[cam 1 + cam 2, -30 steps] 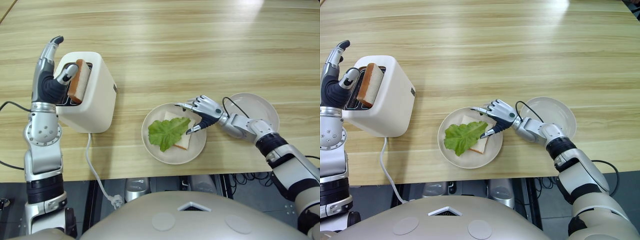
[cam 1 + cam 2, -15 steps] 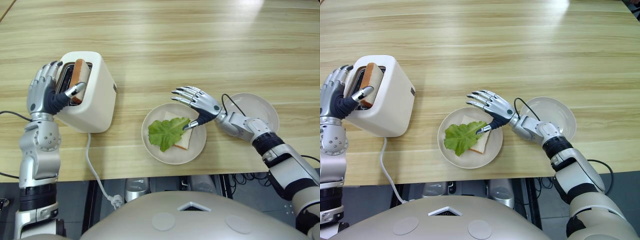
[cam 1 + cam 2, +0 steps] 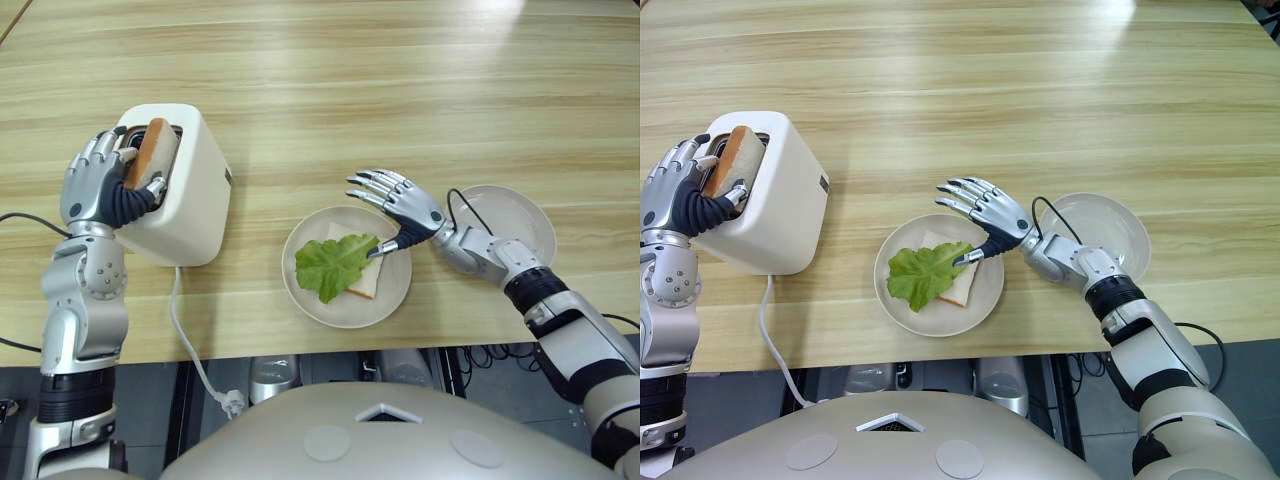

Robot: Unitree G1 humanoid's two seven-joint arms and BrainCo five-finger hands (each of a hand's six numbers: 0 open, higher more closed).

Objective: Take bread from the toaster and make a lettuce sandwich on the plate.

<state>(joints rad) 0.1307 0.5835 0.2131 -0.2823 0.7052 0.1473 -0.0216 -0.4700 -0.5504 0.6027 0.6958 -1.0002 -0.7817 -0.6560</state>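
A white toaster (image 3: 195, 215) stands at the left of the wooden table with one bread slice (image 3: 152, 150) sticking up from its slot. My left hand (image 3: 95, 185) is curled around that slice, fingers on its left side and thumb on its right. A beige plate (image 3: 340, 312) in the middle holds a bread slice (image 3: 367, 285) with a green lettuce leaf (image 3: 330, 265) lying over it. My right hand (image 3: 400, 205) hovers at the plate's right edge with fingers spread, its thumb tip at the lettuce's right end.
An empty white dish (image 3: 515, 215) sits to the right of the plate, partly behind my right forearm. The toaster's white cord (image 3: 190, 350) runs off the table's front edge. Bare tabletop stretches across the back.
My left hand came down from a raised, spread pose and closed around the slice in the toaster. My right hand uncurled over the plate and spread its fingers.
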